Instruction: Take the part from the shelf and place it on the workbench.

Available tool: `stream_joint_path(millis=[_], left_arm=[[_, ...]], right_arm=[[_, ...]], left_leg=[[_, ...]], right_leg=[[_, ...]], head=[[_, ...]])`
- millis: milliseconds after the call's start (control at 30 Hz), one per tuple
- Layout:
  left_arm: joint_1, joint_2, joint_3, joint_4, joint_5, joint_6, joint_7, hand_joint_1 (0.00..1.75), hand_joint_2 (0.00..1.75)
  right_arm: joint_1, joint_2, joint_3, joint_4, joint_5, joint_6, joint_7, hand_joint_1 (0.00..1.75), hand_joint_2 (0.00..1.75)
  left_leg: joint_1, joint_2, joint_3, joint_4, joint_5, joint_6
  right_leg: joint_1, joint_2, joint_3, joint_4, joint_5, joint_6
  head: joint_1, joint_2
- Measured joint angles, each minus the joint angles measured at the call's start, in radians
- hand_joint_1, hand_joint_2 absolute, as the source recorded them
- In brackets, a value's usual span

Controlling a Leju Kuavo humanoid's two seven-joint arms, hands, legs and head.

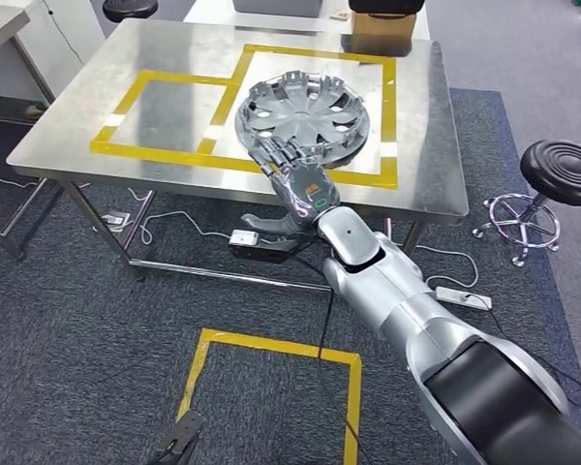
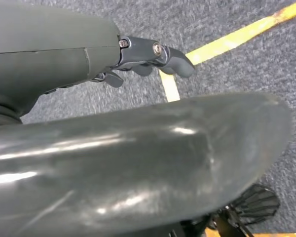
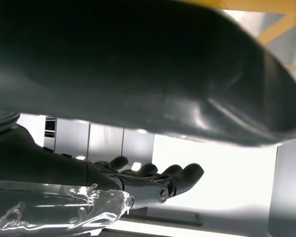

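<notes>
The right hand (image 1: 286,160) is empty, just by the near rim of the grey wheel cover (image 1: 304,114), over the shiny worktop (image 1: 76,107).

The wheel cover is round with many spokes, and it sits over the big box of yellow tape (image 1: 393,116) on the worktop. The silver right arm (image 1: 397,291) reaches up from the lower right, and its dark fingers (image 1: 273,150) are free in the air near the rim. The left hand (image 2: 154,57) hangs low over the grey carpet (image 1: 68,329), near a yellow floor line (image 2: 232,39), with nothing in it and its fingers lightly bent. A black stool (image 1: 565,172) stands to the right of the worktop.
</notes>
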Motion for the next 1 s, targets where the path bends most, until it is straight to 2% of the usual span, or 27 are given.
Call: stream_joint_path(millis=[33,67,100,133,200,233,267,300,333,367,400,433,467,500,567,600,633,700,733,767,800,833,900,933,967,1000], left_arm=[[0.002,0.000,0.001,0.000,0.000,0.000,0.000,0.00,0.00],[0.004,0.001,0.001,0.000,0.000,0.000,0.000,0.00,0.00],[0.006,0.002,0.002,0.000,0.000,0.000,0.000,0.00,0.00],[0.007,0.003,0.002,0.000,0.000,0.000,0.000,0.00,0.00],[0.008,0.003,0.003,0.000,0.001,0.000,-0.001,0.00,0.00],[0.010,0.003,0.004,0.000,0.001,0.000,-0.002,0.00,0.00],[0.012,0.003,0.004,0.000,0.001,0.000,-0.002,0.00,0.00],[0.013,0.003,0.005,0.000,0.001,0.000,-0.002,0.00,0.00],[0.015,0.003,0.005,0.000,0.001,0.001,-0.002,0.00,0.00],[0.015,0.003,0.005,0.000,0.001,0.001,-0.003,0.00,0.00],[0.015,0.003,0.005,0.000,0.001,0.001,-0.003,0.00,0.00],[0.016,0.003,0.006,0.000,0.001,0.002,-0.003,0.00,0.00],[0.016,0.003,0.006,0.000,0.001,0.003,-0.003,0.00,0.00],[0.016,0.003,0.006,0.000,0.001,0.005,-0.003,0.00,0.00],[0.019,0.003,0.008,0.000,0.001,0.009,-0.006,0.00,0.00],[0.021,0.004,0.010,0.000,0.002,0.012,-0.009,0.00,0.00],[0.025,0.004,0.013,0.000,0.002,0.015,-0.012,0.00,0.00],[0.031,0.004,0.023,0.000,0.004,0.020,-0.016,0.00,0.00],[0.034,0.004,0.028,0.000,0.006,0.022,-0.018,0.00,0.00],[0.038,0.004,0.032,0.000,0.007,0.025,-0.019,0.00,0.00],[0.043,0.004,0.036,0.000,0.009,0.029,-0.021,0.00,0.00],[0.049,0.005,0.042,0.000,0.011,0.032,-0.022,0.00,0.00],[0.063,0.006,0.053,0.000,0.014,0.039,-0.028,0.00,0.00],[0.068,0.007,0.057,0.000,0.014,0.040,-0.030,0.00,0.00],[0.071,0.007,0.059,0.000,0.015,0.042,-0.033,0.00,0.00],[0.072,0.008,0.061,0.000,0.015,0.042,-0.034,0.00,0.00]], right_arm=[[0.006,-0.002,0.000,0.001,-0.004,-0.001,0.000,0.00,0.00],[0.014,-0.005,0.000,0.002,-0.009,-0.003,0.000,0.00,0.00],[0.023,-0.008,0.000,0.003,-0.015,-0.006,0.000,0.00,0.00],[0.030,-0.012,-0.001,0.004,-0.022,-0.011,0.000,0.00,0.00],[0.042,-0.019,-0.004,0.007,-0.039,-0.028,-0.002,0.00,0.00],[0.049,-0.022,-0.006,0.009,-0.047,-0.039,-0.003,0.00,0.00],[0.059,-0.025,-0.008,0.010,-0.053,-0.047,-0.005,0.00,0.00],[0.069,-0.029,-0.011,0.011,-0.055,-0.052,-0.006,0.00,0.00],[0.078,-0.031,-0.013,0.012,-0.056,-0.054,-0.007,0.00,0.00],[0.083,-0.034,-0.016,0.013,-0.057,-0.055,-0.008,0.00,0.00],[0.085,-0.035,-0.018,0.013,-0.059,-0.056,-0.008,0.00,0.00],[0.085,-0.035,-0.022,0.013,-0.064,-0.058,-0.008,0.00,0.00],[0.086,-0.036,-0.026,0.013,-0.072,-0.063,-0.008,0.00,0.00],[0.088,-0.037,-0.032,0.014,-0.084,-0.070,-0.009,0.00,0.00],[0.105,-0.043,-0.050,0.018,-0.115,-0.095,-0.017,0.00,0.00],[0.118,-0.047,-0.064,0.020,-0.135,-0.111,-0.026,0.00,0.44],[0.135,-0.050,-0.081,0.022,-0.158,-0.127,-0.036,0.00,0.87],[0.178,-0.060,-0.125,0.028,-0.226,-0.159,-0.066,0.00,1.75],[0.205,-0.067,-0.155,0.031,-0.270,-0.170,-0.084,0.00,1.75],[0.236,-0.074,-0.188,0.036,-0.321,-0.176,-0.103,0.00,1.75],[0.269,-0.082,-0.226,0.042,-0.371,-0.176,-0.121,0.00,1.75],[0.303,-0.089,-0.266,0.048,-0.422,-0.172,-0.139,0.00,1.75],[0.367,-0.103,-0.352,0.061,-0.502,-0.163,-0.175,0.00,1.75],[0.392,-0.108,-0.390,0.066,-0.524,-0.160,-0.189,0.00,1.75],[0.412,-0.113,-0.425,0.072,-0.538,-0.159,-0.201,0.00,1.75],[0.424,-0.117,-0.450,0.077,-0.542,-0.159,-0.207,0.00,1.75]], left_leg=[[-0.002,0.001,-0.008,0.000,0.011,0.010],[-0.003,0.003,-0.015,-0.001,0.021,0.020],[-0.003,0.004,-0.025,-0.002,0.033,0.029],[-0.003,0.005,-0.037,-0.003,0.045,0.035],[-0.005,0.004,-0.066,-0.003,0.070,0.041],[-0.006,0.004,-0.081,-0.003,0.082,0.042],[-0.008,0.004,-0.096,-0.003,0.094,0.042],[-0.009,0.005,-0.111,-0.003,0.105,0.042],[-0.009,0.005,-0.125,-0.003,0.116,0.041],[-0.009,0.005,-0.138,-0.002,0.128,0.039],[-0.010,0.005,-0.150,-0.002,0.139,0.036],[-0.011,0.005,-0.158,-0.001,0.148,0.032],[-0.010,0.005,-0.163,-0.002,0.159,0.027],[-0.010,0.005,-0.165,-0.005,0.168,0.022],[-0.007,0.005,-0.166,-0.013,0.183,0.011],[-0.006,0.005,-0.169,-0.010,0.175,0.005],[-0.005,0.005,-0.176,0.007,0.152,0.000],[-0.003,0.005,-0.208,0.103,0.063,-0.009],[-0.002,0.005,-0.227,0.168,0.023,-0.013],[-0.001,0.005,-0.241,0.223,0.001,-0.015],[0.000,0.006,-0.239,0.248,0.001,-0.017],[0.002,0.006,-0.222,0.241,0.014,-0.018],[0.006,0.006,-0.134,0.134,0.049,-0.021],[0.006,0.004,-0.091,0.075,0.056,-0.019],[0.007,0.002,-0.061,0.029,0.058,-0.015],[0.006,0.000,-0.049,0.007,0.055,-0.008]], right_leg=[[-0.004,0.000,-0.001,-0.006,0.008,0.006],[-0.006,-0.001,-0.006,-0.004,-0.001,0.011],[-0.007,-0.001,-0.015,0.015,-0.030,0.014],[-0.007,-0.002,-0.028,0.053,-0.075,0.016],[-0.003,-0.002,-0.062,0.191,-0.181,0.016],[0.000,-0.001,-0.073,0.258,-0.212,0.015],[0.003,-0.001,-0.074,0.307,-0.225,0.012],[0.006,-0.001,-0.059,0.321,-0.213,0.008],[0.009,-0.001,-0.026,0.301,-0.189,0.004],[0.012,-0.001,0.021,0.253,-0.168,0.000],[0.014,-0.001,0.078,0.183,-0.164,-0.005],[0.017,-0.001,0.132,0.109,-0.173,-0.008],[0.019,0.000,0.168,0.053,-0.187,-0.011],[0.021,0.001,0.186,0.017,-0.200,-0.014],[0.022,0.001,0.186,0.002,-0.192,-0.024],[0.021,0.000,0.184,-0.001,-0.184,-0.030],[0.019,-0.001,0.181,-0.003,-0.175,-0.036],[0.017,-0.002,0.166,-0.004,-0.157,-0.043],[0.016,-0.002,0.156,-0.004,-0.149,-0.044],[0.016,-0.004,0.147,-0.004,-0.142,-0.043],[0.016,-0.005,0.139,-0.004,-0.136,-0.041],[0.015,-0.007,0.132,-0.003,-0.132,-0.038],[0.014,-0.008,0.121,-0.002,-0.124,-0.029],[0.015,-0.008,0.117,-0.001,-0.121,-0.024],[0.015,-0.007,0.113,0.000,-0.118,-0.019],[0.016,-0.006,0.110,0.001,-0.114,-0.014]], head=[[-0.001,0.000],[-0.001,0.000],[0.000,0.000],[0.000,0.000],[0.002,0.000],[0.002,0.000],[0.002,0.000],[0.002,0.000],[0.002,0.000],[0.002,0.000],[0.002,0.000],[0.001,0.000],[0.001,0.000],[0.001,0.000],[0.003,0.000],[0.003,0.000],[0.001,0.000],[-0.002,0.000],[-0.004,0.000],[-0.004,0.000],[-0.004,0.000],[-0.004,0.000],[-0.004,0.000],[-0.004,0.000],[-0.004,0.000],[-0.005,0.000]])
